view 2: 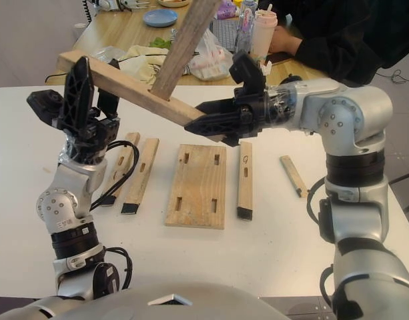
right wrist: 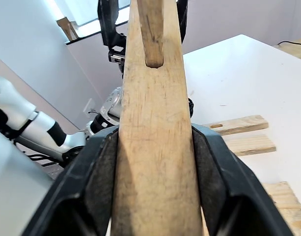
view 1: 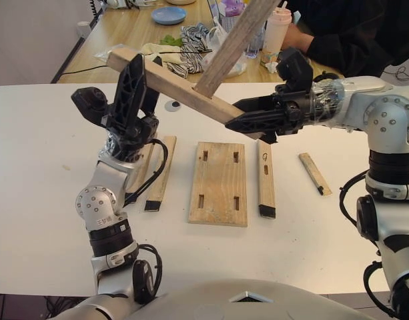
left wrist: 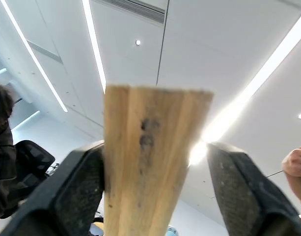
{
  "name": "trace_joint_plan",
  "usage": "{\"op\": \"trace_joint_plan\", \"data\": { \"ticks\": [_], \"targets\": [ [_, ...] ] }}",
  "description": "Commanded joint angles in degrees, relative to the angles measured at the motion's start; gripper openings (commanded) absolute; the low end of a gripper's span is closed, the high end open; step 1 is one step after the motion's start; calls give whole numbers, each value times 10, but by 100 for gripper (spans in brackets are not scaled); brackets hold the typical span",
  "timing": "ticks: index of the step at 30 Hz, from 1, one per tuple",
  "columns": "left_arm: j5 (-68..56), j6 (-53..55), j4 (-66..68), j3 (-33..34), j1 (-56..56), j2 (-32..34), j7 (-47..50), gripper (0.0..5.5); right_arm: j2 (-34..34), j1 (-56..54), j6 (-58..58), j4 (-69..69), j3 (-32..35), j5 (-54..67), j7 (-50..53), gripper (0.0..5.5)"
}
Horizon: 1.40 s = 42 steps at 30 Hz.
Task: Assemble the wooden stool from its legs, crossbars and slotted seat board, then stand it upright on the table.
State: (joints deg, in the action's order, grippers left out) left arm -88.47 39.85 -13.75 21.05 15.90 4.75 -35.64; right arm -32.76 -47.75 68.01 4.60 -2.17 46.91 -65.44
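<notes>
Right gripper (view 1: 234, 123) clamps the pale slotted leg (view 1: 179, 87) — crossbar (view 1: 234, 41) jutting up — left gripper (view 1: 143, 67) loosely straddling it.

The table (view 1: 44, 167) is white, the seat board (view 1: 218, 183) and raised leg (view 1: 181, 89) pale wood. A flat leg (view 1: 266, 177) has a black end; the cloth (view 1: 191, 48) behind is zebra-striped

One mark is legible: a hand-drawn loop resembling the numeral 9, near the far end of the leg (view 1: 265, 179) lying on the worktop (view 1: 44, 200) just right of the seat board (view 1: 219, 183). Labels on the bottles (view 2: 246, 30) behind are too small to read.
</notes>
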Motion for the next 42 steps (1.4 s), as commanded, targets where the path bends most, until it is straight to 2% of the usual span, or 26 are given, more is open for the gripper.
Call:
{"op": "trace_joint_plan", "data": {
  "ticks": [1,4,13,14,18,21,24,27,35,42],
  "targets": [
    [-17,-1,-2,-1,11,14,-2,266,-12,2,23,7,14,20,11,202],
    [8,-24,9,-5,22,11,2,226,-9,5,32,6,17,29,23,202],
    [18,-38,21,9,44,38,-1,215,-3,30,35,10,16,43,48,202],
    [24,-47,26,15,52,42,5,214,-2,38,33,12,16,43,55,238],
    [40,-58,42,26,78,65,15,206,10,75,9,5,11,24,87,302],
    [51,-41,58,35,102,117,4,206,-2,116,-18,-3,3,-2,95,355],
    [79,-21,50,26,104,168,-14,205,-14,140,-69,-36,13,-47,116,303],
    [111,-21,56,30,92,203,-42,204,19,128,-127,-104,61,-78,178,247],
    [218,-65,-26,-32,-24,171,-86,203,9,70,-266,-276,91,-167,220,115],
    [297,-102,-25,-72,-46,182,-138,203,14,56,-319,-322,79,-205,197,0]
  ]
}}
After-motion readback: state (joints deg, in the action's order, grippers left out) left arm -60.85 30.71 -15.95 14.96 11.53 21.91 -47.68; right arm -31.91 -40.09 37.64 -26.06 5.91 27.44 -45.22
